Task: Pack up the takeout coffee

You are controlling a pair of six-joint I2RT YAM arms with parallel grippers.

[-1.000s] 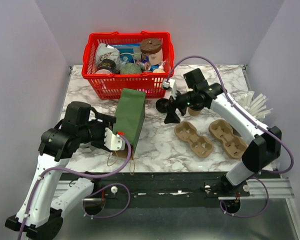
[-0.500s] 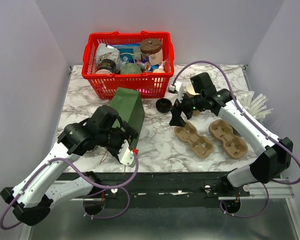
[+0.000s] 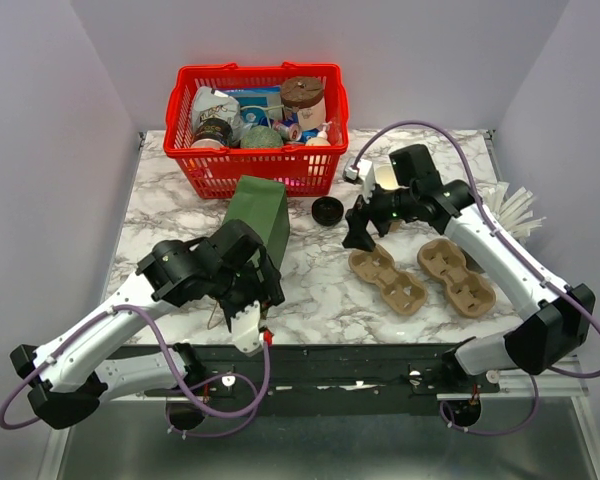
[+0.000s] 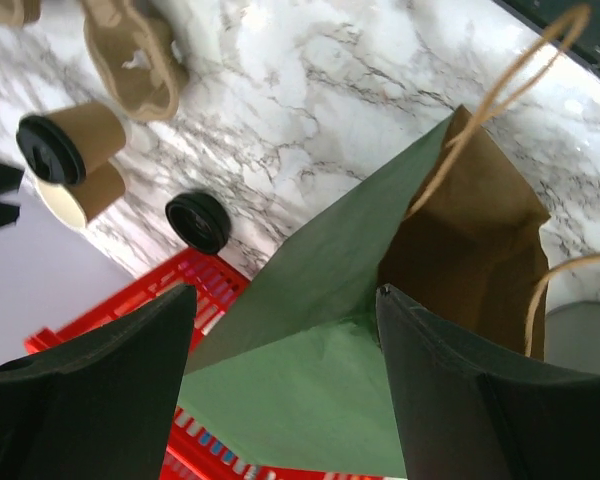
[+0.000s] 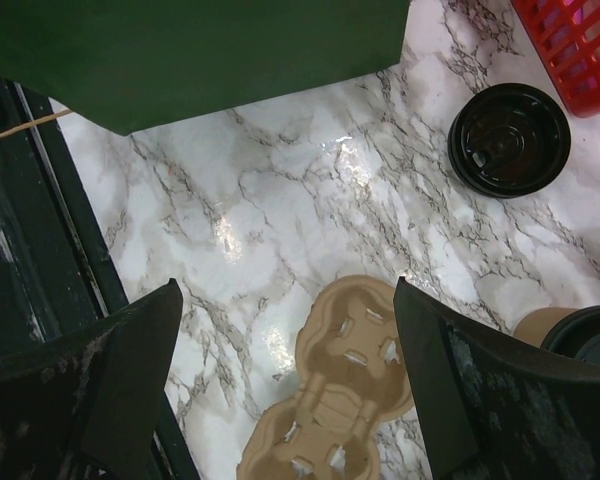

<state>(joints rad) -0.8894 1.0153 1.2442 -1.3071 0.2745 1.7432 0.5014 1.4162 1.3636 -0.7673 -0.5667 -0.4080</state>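
Both left pincer [image 4: 280, 300] and right pincer [image 5: 285, 290] gape empty; the takeout coffee [image 4: 92, 193] sits at the right pincer's one o'clock, beside a lidded cup [image 4: 78, 135]. A careless grab might topple both.

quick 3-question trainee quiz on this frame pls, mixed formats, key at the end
1. Fill in: the jaws of the left gripper and the right gripper both stand ___.
2. True or false: the takeout coffee is outside the green bag.
3. Where is the loose black lid?
A. inside the green bag
B. flat on the table
C. in the right gripper's jaws

Key: 1 open; 2 true; 3 B
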